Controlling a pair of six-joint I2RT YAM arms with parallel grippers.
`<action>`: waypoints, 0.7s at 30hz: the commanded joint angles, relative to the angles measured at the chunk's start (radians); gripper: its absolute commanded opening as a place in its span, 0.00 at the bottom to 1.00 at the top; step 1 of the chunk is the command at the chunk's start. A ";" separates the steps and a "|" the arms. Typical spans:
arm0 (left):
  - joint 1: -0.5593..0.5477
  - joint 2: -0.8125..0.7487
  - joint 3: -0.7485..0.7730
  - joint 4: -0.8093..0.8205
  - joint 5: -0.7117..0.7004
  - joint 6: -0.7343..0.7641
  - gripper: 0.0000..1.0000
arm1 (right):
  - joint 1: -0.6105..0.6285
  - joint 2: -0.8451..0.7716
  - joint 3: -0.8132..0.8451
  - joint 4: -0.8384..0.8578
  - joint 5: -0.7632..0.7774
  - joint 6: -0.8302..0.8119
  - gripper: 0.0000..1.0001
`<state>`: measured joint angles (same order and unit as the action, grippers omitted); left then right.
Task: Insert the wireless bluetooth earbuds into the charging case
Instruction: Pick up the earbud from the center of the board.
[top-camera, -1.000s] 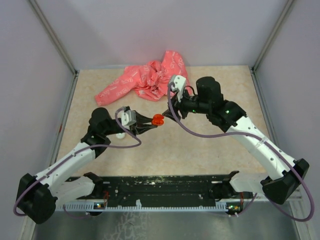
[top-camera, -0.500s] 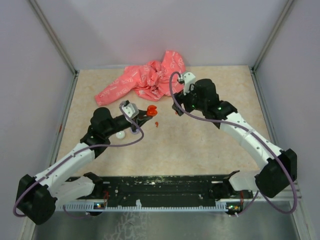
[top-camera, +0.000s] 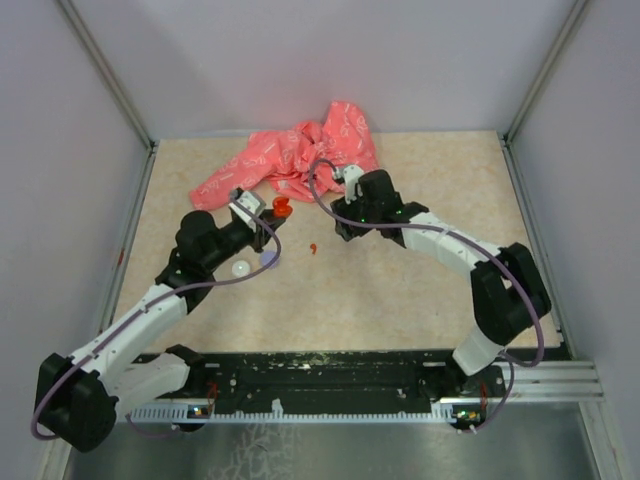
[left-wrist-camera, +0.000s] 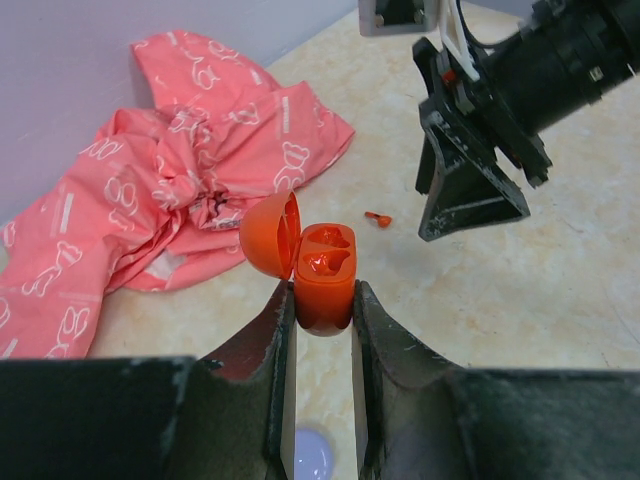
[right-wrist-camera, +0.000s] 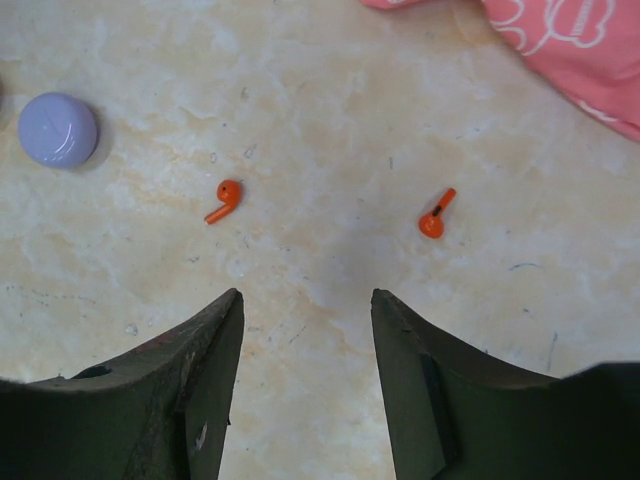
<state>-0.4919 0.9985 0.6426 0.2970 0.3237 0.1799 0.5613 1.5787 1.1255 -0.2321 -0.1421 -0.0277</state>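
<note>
Holding the charging case (top-camera: 281, 209) just off the near edge of the cloth (top-camera: 300, 160), the left tool (top-camera: 277, 212) is clamped on it in the top view. The right tool (top-camera: 338, 228) hovers near that same edge, and I cannot tell its state from here. One earbud (top-camera: 313, 247) shows as a red speck on the surface (top-camera: 400, 290), nearer than the cloth and apart from the case.

Left wrist: the fingers (left-wrist-camera: 275, 330) squeeze the case body. The lid is open on the cloth side. Both wells face the camera and look empty. The case's long axis runs out along the fingers.

Right wrist: the right tool (right-wrist-camera: 305, 380) has its jaws apart, gripping nothing, above both earbuds. The earbud nearer the cloth (right-wrist-camera: 435, 218) points its stem toward the cloth. The farther earbud (right-wrist-camera: 225, 198), by the lavender disc (right-wrist-camera: 58, 128), has its stem angled away from the cloth.

Judgement: the case is open and presented, nothing is inserted, and two picks and two insertions are left.
</note>
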 joint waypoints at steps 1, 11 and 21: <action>0.028 -0.012 0.036 -0.009 -0.083 -0.048 0.00 | 0.037 0.062 0.033 0.119 -0.058 0.005 0.53; 0.059 -0.004 0.042 -0.024 -0.126 -0.068 0.00 | 0.129 0.290 0.141 0.126 -0.038 -0.071 0.42; 0.070 -0.008 0.039 -0.023 -0.147 -0.080 0.00 | 0.159 0.382 0.216 0.105 -0.024 -0.111 0.41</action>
<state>-0.4309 0.9997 0.6540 0.2604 0.1936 0.1158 0.7071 1.9316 1.2732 -0.1570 -0.1799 -0.1123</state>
